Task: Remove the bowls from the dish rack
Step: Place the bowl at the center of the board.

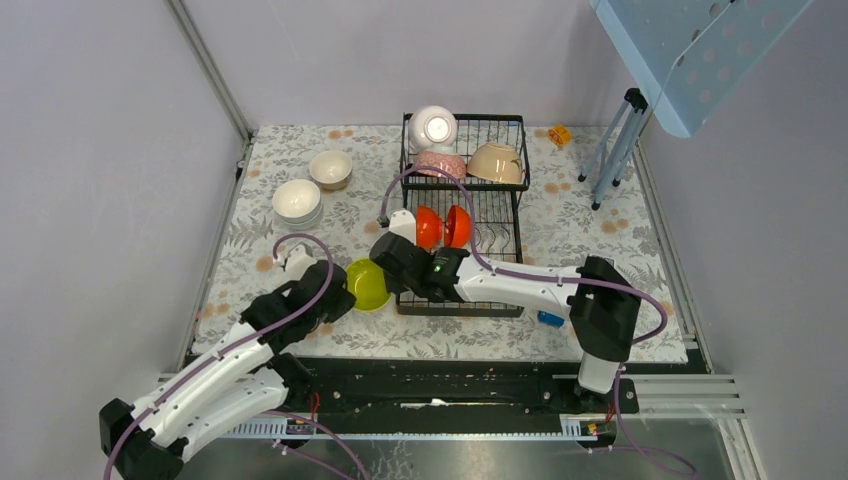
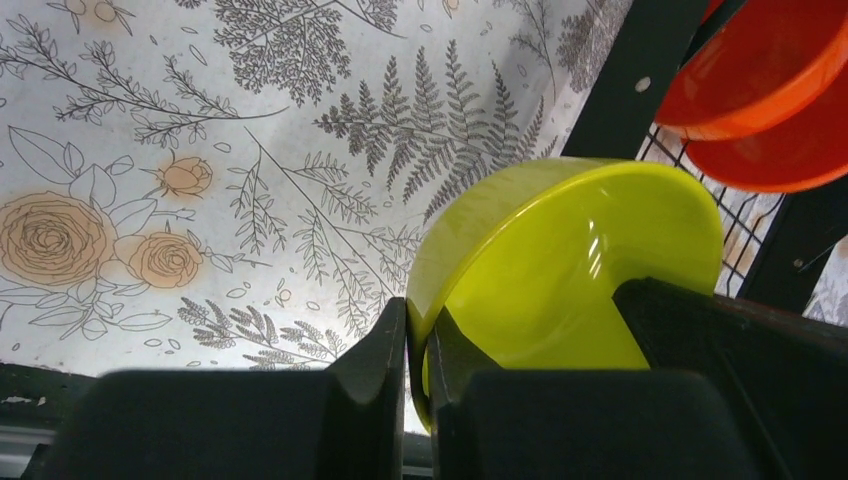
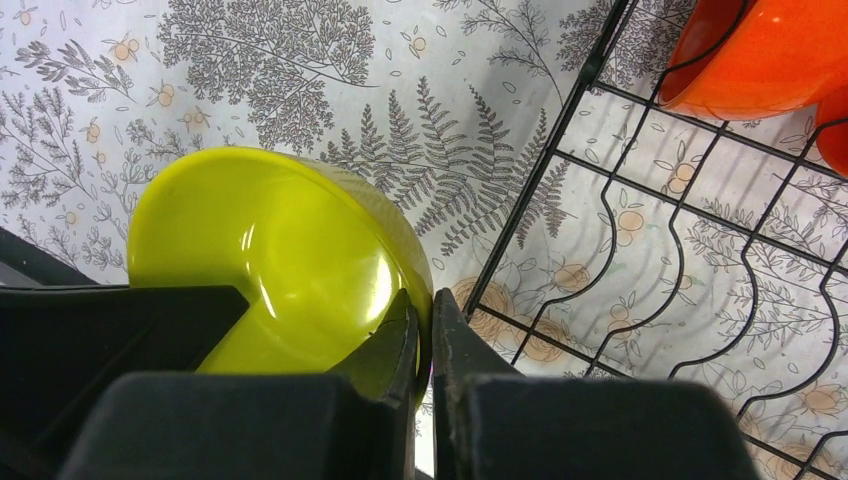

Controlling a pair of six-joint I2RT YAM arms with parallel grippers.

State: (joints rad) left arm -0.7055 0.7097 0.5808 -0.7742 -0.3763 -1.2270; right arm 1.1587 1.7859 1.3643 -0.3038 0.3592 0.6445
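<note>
Beside dish rack [image 1: 500, 205]: left jaws, right jaws clenched on yellow-green bowl [image 1: 367, 284] rim; orange bowls [image 1: 430, 227] adjacent.

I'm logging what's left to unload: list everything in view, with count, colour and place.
dish rack: 1, black wire, table centre
orange-red bowls: 2, on edge in lower tray
white bowl: 1, upper basket, back left
pink-patterned bowl: 1, upper basket, front left
beige bowl: 1, upper basket, right
yellow-green bowl: 1, beside rack's front left corner
stacked white bowls: apparently 2, table left
cream bowl: 1, table, behind that stack
blue block: 1, table, right of rack's front
orange toy: 1, table, back right
light-blue panel: 1, top right corner
table: 1, floral cloth
left gripper: 1, black, shut on yellow-green bowl's rim
right gripper: 1, black, shut on the same rim
</note>
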